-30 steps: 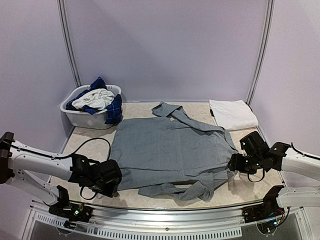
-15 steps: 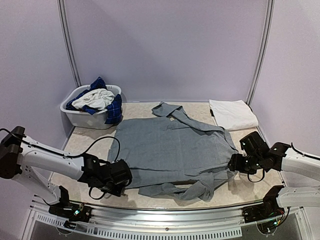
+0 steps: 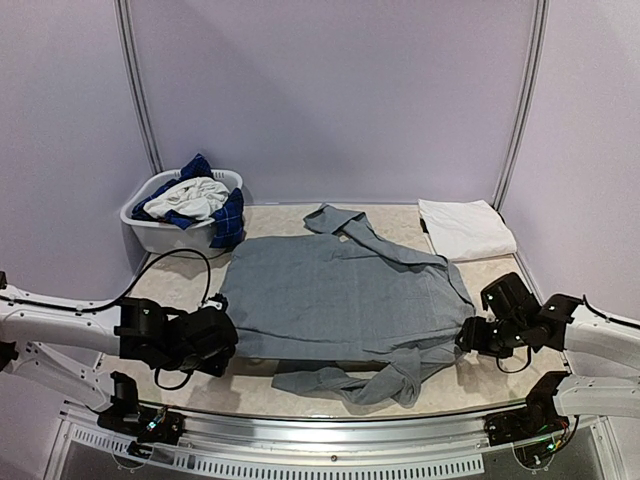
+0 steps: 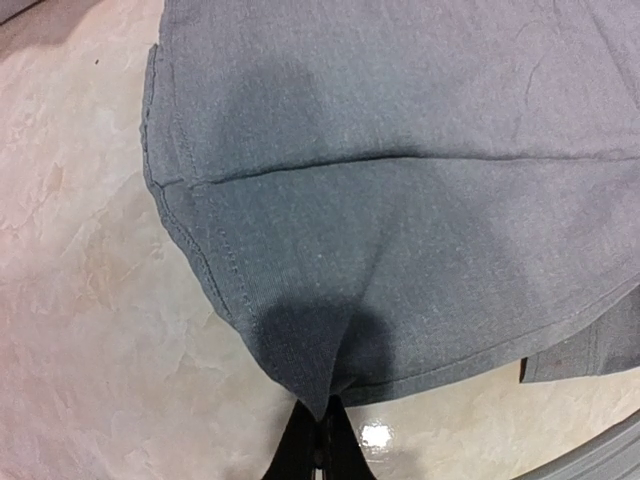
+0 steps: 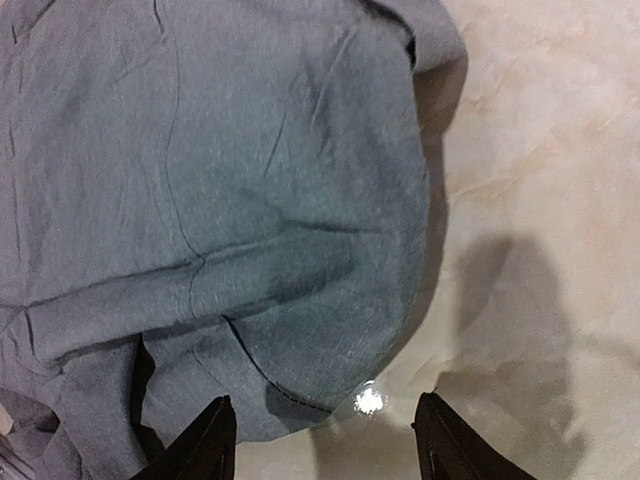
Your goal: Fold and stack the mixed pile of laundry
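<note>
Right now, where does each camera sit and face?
Top external: above and behind the bases, facing down across the table; left gripper, right gripper show.
Left wrist: on the left arm, facing down at the grey T-shirt hem pinched in its shut fingers.
Right wrist: on the right arm, facing down at the shirt's edge; open fingers show.
Shared: all see the grey T-shirt.

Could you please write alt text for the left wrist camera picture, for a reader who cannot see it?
The shut left tool pinches a hem corner of a plain grey cloth T-shirt at the bottom centre. The shirt spreads over the upper picture, lying on a beige marbled table that shows at the left.
</note>
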Action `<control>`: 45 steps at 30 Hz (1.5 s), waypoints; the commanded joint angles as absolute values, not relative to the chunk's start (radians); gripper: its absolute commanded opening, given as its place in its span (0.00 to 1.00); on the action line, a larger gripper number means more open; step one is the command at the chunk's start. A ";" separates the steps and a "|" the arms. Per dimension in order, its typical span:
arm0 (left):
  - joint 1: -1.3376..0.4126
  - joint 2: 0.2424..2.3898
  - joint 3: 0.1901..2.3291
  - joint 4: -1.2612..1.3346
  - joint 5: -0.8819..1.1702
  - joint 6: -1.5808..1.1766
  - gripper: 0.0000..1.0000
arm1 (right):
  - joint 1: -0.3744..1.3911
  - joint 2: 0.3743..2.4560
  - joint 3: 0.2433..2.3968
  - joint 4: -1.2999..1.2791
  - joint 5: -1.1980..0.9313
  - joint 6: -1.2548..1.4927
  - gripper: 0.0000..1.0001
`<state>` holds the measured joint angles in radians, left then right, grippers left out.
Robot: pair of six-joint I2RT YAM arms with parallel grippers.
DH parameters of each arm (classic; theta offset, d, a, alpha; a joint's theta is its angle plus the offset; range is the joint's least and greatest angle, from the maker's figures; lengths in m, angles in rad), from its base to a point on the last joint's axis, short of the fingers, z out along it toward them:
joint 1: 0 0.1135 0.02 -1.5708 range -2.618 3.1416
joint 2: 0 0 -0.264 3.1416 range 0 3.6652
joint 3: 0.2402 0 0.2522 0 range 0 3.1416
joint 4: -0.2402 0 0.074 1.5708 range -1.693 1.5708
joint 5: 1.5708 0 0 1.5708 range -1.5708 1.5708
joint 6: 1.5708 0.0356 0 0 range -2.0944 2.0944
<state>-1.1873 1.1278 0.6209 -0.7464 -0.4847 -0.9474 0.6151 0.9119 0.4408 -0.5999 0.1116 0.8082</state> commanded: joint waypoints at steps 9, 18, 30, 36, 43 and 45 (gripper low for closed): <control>-1.172 1.076 0.577 -0.754 -0.527 -0.940 0.00 | 0.654 0.981 0.308 -0.317 -0.172 0.872 0.53; -1.169 1.117 0.592 -0.747 -0.526 -0.931 0.00 | 0.695 0.989 0.303 -0.305 -0.142 0.896 0.50; -1.165 1.112 0.629 -0.825 -0.575 -0.930 0.00 | 0.694 0.907 0.348 -0.466 -0.019 0.870 0.01; -1.157 1.045 0.664 -0.940 -0.618 -0.928 0.00 | 0.694 0.740 0.477 -0.720 0.084 0.843 0.01; -1.152 1.015 0.654 -0.952 -0.598 -0.925 0.00 | 0.693 0.600 0.523 -0.809 0.051 0.830 0.01; -1.152 1.024 0.658 -0.939 -0.596 -0.916 0.00 | 0.693 0.588 0.527 -0.793 0.038 0.823 0.01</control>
<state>-1.1667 1.0210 0.6487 -0.9115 -0.5880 -0.9314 0.6884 0.6174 0.5117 -0.7273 0.0418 0.8455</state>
